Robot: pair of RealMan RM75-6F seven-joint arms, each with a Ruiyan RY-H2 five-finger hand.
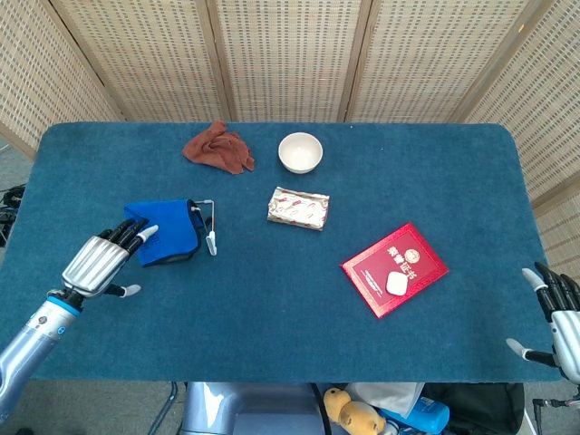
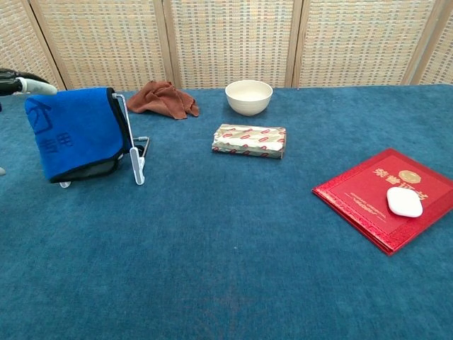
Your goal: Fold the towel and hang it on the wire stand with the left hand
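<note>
Your blue towel point(image 2: 76, 138) hangs folded over the wire stand point(image 2: 134, 152) at the left of the counter point(image 1: 272, 299), draping down its front. Your left robot hand point(image 1: 101, 261) sits just beside it, fingers spread and holding nothing, its fingertips point(image 1: 145, 234) at the towel's edge. Your right robot hand point(image 1: 555, 317) waits off the counter's right corner, fingers apart and empty.

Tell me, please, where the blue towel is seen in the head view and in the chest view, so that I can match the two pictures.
Head view: the blue towel lies left of centre, draped over the wire stand, by the left hand.
Chest view: the towel hangs at the far left.
Shared landmark: the brown cloth, farther back on the table in both.
</note>
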